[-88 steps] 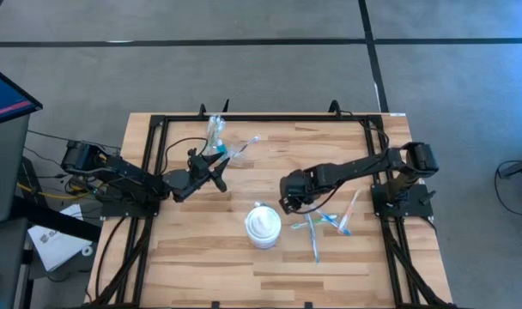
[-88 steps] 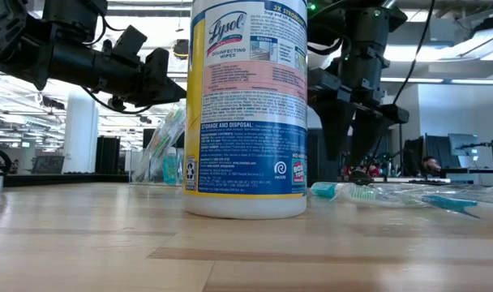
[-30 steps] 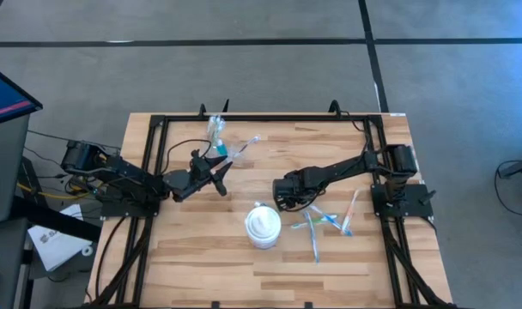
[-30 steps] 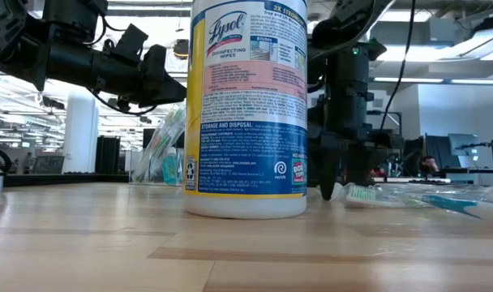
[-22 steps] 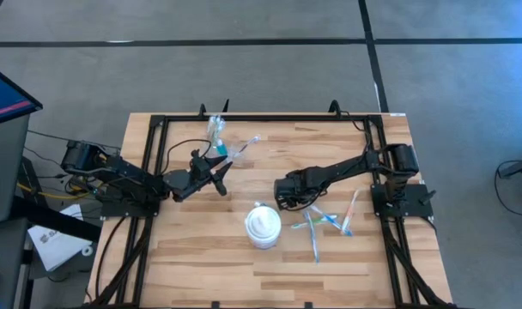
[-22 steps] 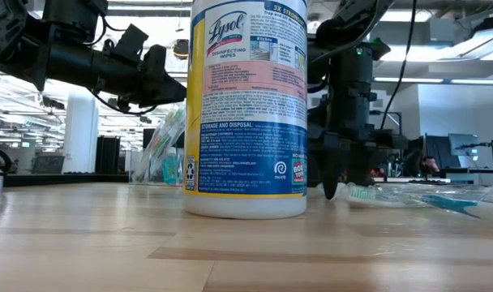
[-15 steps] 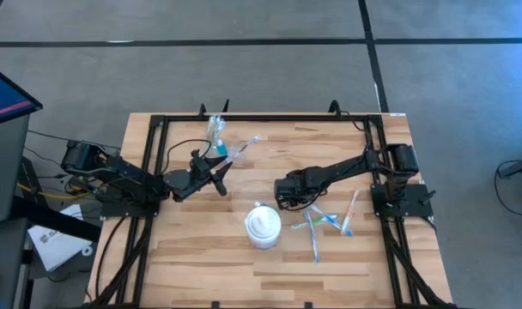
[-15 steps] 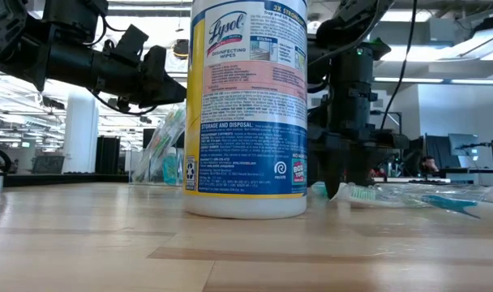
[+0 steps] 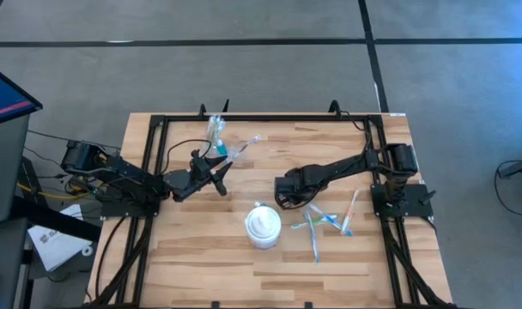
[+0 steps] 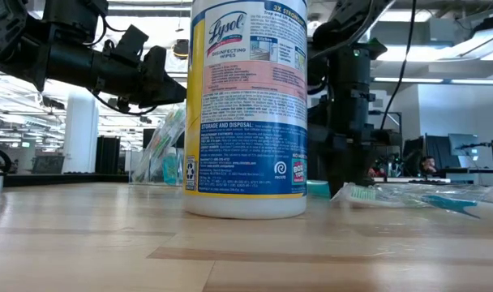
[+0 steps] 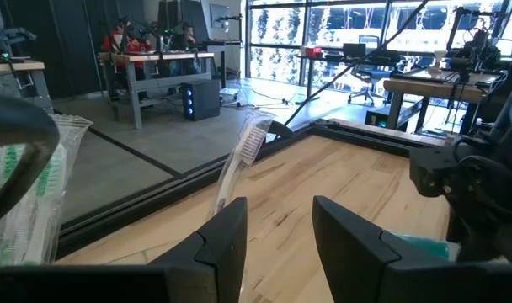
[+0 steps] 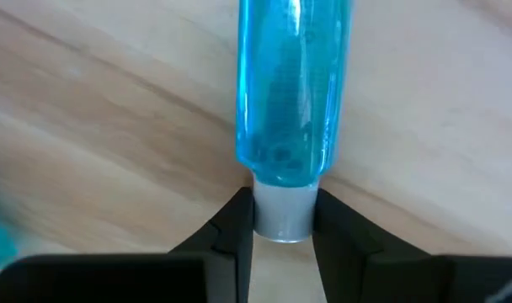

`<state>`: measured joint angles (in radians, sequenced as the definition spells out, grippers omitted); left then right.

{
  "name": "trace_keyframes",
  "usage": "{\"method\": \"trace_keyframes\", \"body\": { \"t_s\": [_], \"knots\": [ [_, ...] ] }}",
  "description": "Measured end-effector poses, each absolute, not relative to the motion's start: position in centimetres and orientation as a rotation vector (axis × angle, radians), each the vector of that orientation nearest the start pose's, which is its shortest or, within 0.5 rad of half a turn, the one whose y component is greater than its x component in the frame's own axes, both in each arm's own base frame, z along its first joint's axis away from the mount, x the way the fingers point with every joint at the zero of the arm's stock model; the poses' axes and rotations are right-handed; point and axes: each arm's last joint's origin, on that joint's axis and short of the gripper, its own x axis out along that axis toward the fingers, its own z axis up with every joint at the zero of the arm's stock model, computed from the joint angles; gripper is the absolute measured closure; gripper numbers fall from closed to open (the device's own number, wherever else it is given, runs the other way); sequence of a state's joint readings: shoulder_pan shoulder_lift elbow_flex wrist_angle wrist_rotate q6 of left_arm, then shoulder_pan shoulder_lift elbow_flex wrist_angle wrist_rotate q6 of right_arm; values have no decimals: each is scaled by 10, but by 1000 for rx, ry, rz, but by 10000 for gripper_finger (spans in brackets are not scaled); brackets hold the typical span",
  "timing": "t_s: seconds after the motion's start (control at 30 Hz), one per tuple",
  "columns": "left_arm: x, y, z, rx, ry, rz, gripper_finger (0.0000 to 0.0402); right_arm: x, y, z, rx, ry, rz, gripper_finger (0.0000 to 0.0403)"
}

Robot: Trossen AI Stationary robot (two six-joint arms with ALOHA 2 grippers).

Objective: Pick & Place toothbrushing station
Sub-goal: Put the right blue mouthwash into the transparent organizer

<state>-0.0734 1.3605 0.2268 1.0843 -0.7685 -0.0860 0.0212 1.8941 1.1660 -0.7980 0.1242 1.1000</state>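
Robotics lab / open-plan office workspace.
Butcher-block table in a black metal frame on grey concrete; cables and a monitor at left. Beyond the table: desks with seated people, office chairs, big windows, ceiling strip lights, more monitors far right.
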Motion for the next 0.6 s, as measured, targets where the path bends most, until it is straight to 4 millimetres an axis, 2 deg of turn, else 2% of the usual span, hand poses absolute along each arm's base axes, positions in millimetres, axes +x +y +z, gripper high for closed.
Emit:
{"method": "trace_keyframes", "body": {
  "t_s": [0.23,0.4,0.6],
  "knots": [
    [212,5,161,-62,16,696,270,333,4,153,645,1391,-815,317],
    [214,3,161,-67,14,627,270,337,2,172,526,1446,-758,317],
    [214,2,162,-73,4,581,270,344,-1,204,345,1479,-720,317]
  ]
}}
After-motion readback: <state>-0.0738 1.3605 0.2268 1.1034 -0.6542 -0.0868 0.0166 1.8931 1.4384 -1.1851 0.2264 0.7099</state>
